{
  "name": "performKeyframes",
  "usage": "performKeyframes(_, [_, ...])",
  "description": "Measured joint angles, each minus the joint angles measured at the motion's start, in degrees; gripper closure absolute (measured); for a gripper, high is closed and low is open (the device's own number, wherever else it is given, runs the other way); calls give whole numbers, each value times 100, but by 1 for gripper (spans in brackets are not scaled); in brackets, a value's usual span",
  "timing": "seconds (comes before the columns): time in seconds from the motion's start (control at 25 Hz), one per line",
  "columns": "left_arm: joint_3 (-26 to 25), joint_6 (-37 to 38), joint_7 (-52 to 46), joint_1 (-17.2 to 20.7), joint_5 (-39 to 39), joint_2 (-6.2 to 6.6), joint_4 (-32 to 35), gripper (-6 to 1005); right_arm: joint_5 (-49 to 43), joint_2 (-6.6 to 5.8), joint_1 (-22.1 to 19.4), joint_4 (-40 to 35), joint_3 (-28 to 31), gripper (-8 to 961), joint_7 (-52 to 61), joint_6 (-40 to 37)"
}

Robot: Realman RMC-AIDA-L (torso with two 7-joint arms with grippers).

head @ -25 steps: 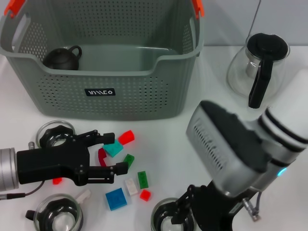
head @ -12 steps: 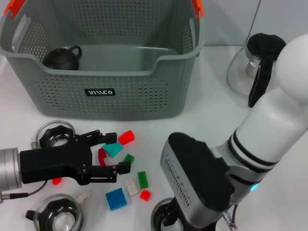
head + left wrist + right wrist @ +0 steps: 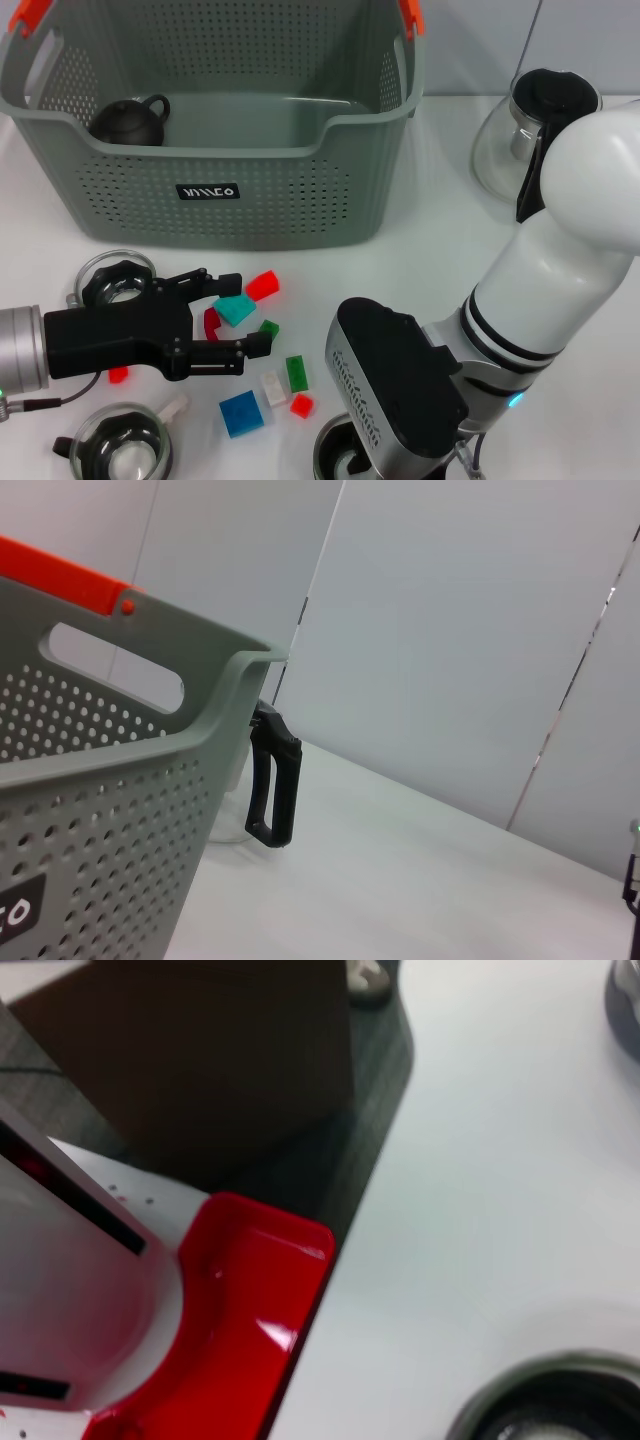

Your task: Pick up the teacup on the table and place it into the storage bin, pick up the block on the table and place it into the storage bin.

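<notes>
The storage bin [image 3: 230, 215] stands at the back and holds a dark small teapot [image 3: 130, 120]; its wall and orange clip show in the left wrist view [image 3: 100, 780]. Glass teacups sit at the front left [image 3: 118, 280], the lower left [image 3: 120, 455] and the front centre [image 3: 345, 460]. Several small blocks lie between them, among them a teal block [image 3: 237, 310], a red arch block [image 3: 212, 325] and a blue block [image 3: 243, 412]. My left gripper [image 3: 247, 315] is open well above the table, its jaws high over the blocks. My right arm [image 3: 400, 390] hangs over the front-centre teacup and hides its own gripper.
A glass pot with a black lid and handle [image 3: 530, 140] stands at the back right; its handle shows in the left wrist view [image 3: 275, 780]. The right wrist view shows a shiny red part [image 3: 240, 1310] and a glass rim [image 3: 540, 1400] on the white table.
My right arm has swung left and down over the front-centre teacup, so its wrist housing now covers the gripper. My left gripper has barely moved.
</notes>
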Motion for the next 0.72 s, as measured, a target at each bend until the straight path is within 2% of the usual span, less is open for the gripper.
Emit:
performKeyframes(0.16, [-4, 0, 0, -2, 0, 0, 0, 48, -167, 5, 12, -25, -14, 195, 198, 24])
performKeyframes(0.4, [-12, -56, 0, 12, 0, 0, 1, 48, -170, 7, 11, -135, -18, 423, 297, 6])
performKeyframes(0.6, [-11, -78, 0, 11, 0, 1, -19, 49, -162, 5, 12, -137, -18, 662, 295, -29])
performKeyframes(0.72, [-10, -79, 0, 7, 0, 6, -21, 49, -158, 1, 12, -156, -9, 720, 296, -64])
